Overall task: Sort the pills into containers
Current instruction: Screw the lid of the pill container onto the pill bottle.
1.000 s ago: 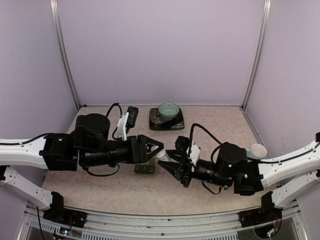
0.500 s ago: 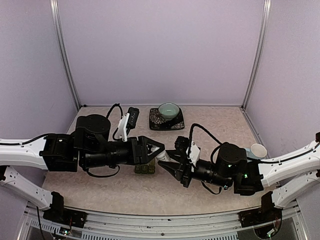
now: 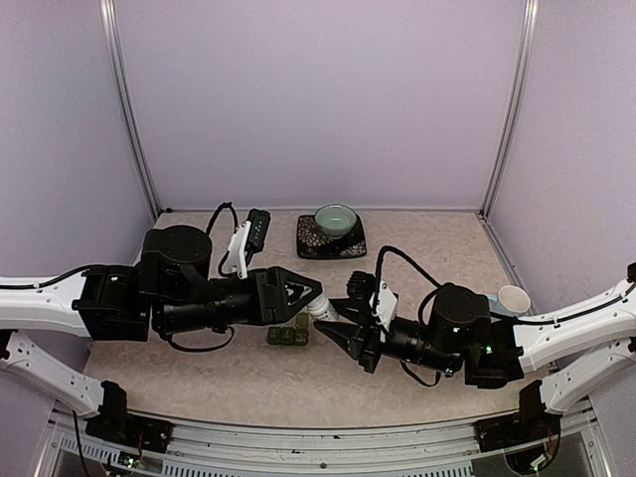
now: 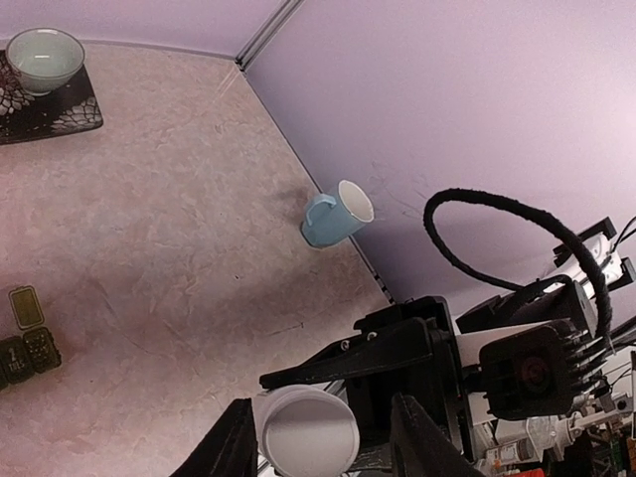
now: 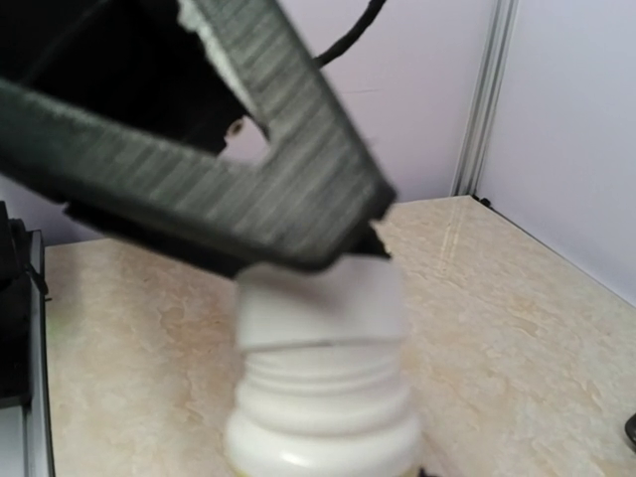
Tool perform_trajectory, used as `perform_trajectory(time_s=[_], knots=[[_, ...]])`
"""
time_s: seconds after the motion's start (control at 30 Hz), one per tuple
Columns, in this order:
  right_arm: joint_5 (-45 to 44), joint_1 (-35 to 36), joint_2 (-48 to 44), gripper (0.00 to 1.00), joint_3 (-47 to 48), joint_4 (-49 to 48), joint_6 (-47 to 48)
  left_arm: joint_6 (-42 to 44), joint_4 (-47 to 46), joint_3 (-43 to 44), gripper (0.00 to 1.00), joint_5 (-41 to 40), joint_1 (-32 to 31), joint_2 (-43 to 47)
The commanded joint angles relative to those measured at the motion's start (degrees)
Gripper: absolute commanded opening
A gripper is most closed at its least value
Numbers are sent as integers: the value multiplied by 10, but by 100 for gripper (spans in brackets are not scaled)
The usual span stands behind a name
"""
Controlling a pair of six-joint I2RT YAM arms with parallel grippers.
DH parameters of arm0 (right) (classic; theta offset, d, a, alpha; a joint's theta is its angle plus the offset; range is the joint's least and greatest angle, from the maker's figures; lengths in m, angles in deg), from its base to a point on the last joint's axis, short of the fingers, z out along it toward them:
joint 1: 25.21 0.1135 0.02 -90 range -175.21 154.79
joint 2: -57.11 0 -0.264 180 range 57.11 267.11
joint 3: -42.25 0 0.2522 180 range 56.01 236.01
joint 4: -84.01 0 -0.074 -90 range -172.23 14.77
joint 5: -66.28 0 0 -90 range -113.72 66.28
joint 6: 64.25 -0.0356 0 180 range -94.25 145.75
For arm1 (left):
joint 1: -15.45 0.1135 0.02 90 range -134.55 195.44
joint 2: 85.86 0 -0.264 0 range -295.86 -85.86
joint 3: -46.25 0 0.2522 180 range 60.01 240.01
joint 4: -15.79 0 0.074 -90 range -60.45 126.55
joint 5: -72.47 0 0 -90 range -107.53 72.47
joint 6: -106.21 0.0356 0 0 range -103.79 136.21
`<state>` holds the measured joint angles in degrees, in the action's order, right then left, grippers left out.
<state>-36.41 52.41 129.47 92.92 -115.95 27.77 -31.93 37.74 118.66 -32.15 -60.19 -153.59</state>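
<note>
Right claw (image 3: 338,326): closed on the body of a white plastic screw-top bottle (image 5: 323,397). The bottle is held sideways, clear of the surface, with its cap end towards the left arm.
Left claw (image 3: 311,304): partly open. Its fingers (image 4: 234,447) straddle the bottle's round white cap (image 4: 306,434). One finger is just beside the cap and a narrow gap shows at the other, so it is not clamped as far as the left wrist view shows.
Containers (image 3: 287,336): a dark green strip of three small joined square compartments, lying flat on the beige marbled surface (image 3: 427,258). In the top view it sits just nearward of the left claw and just left of the right claw. One end compartment looks lid-open, a paler olive flap folded towards the far side. The other two lids are down. Contents are too small to tell.
Near edge: bare surface runs from the strip to the metal rail where both arm bases sit.
Right edge: a pale blue ceramic mug (image 3: 512,298) stands near the right wall, beyond the right arm and well apart from the strip.
Far edge: a teal glazed bowl (image 3: 336,219) sits on a black patterned square mat (image 3: 310,238) near the back wall, well apart from both claws.
Open room: bare surface shows between the strip and the mat, and from the mat rightwards to the wall post.
</note>
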Motion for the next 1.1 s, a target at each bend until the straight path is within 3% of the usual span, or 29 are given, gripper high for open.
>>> perform_trajectory(time_s=[0.0,0.43,0.8,1.07], knots=[[3,5,0,27,15,-4,-4,10,-1,19,46,-1,-6,-2],[3,5,0,27,16,-1,-5,12,-3,17,38,-1,-6,-2],[1,5,2,27,19,3,-5,12,-3,18,39,2,-7,-5],[2,5,2,27,19,4,-5,12,-2,17,46,1,-7,-5]])
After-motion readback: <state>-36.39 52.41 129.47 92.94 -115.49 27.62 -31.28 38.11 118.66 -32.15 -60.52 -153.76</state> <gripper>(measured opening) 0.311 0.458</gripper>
